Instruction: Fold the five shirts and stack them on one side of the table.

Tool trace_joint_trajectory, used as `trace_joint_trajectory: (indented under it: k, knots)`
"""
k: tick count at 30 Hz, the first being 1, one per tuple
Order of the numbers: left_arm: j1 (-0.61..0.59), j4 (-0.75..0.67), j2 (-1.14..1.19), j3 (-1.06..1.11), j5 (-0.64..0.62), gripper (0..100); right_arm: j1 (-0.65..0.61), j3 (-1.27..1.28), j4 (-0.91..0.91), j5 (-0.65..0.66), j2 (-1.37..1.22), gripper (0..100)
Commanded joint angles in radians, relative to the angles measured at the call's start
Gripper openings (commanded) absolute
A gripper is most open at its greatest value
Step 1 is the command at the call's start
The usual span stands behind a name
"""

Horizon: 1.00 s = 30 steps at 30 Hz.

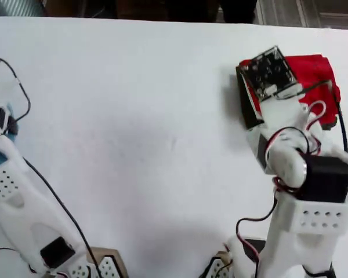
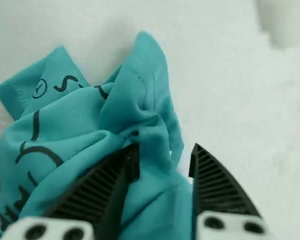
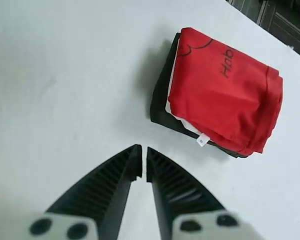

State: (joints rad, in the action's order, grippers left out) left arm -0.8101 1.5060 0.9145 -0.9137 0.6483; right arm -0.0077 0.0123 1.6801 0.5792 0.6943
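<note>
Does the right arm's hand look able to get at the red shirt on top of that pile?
Probably yes. The right hand hangs above the table beside the pile, and the red shirt lies on top, uncovered. Its fingers are shut, so it would have to open first.

The flat white table top (image 1: 133, 116) has a plain matte surface. A dark strip of room (image 1: 162, 8) runs beyond its far edge. A grey ribbed panel (image 1: 14, 7) sits at one end of this strip and a grey framed panel (image 1: 330, 14) at the other. Dark panelled furniture (image 3: 285, 25) stands past the table corner.
</note>
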Motion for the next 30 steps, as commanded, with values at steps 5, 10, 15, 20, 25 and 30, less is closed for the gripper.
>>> trace_joint_trajectory:
  k: [5, 10, 15, 20, 25, 30]
  knots:
    - [-0.012, 0.043, -0.095, -0.041, 0.023, 3, -0.005, 0.265, -0.114, -0.006, 0.074, 2.1]
    - [0.098, 0.166, -0.241, -0.041, -0.046, 3, -0.002, 0.462, -0.185, -0.006, 0.134, 2.0]
    - [0.261, 0.256, -0.446, -0.041, -0.118, 3, -0.005, 0.644, -0.283, -0.008, 0.292, 2.0]
    - [0.411, 0.265, -0.666, -0.041, -0.172, 3, -0.001, 0.836, -0.328, -0.008, 0.487, 2.0]
    - [0.572, 0.252, -0.859, -0.041, -0.227, 3, -0.005, 1.01, -0.328, -0.008, 0.659, 2.0]
    - [0.701, 0.189, -1.005, -0.041, -0.334, 3, -0.005, 1.109, -0.377, -0.008, 0.759, 2.2]
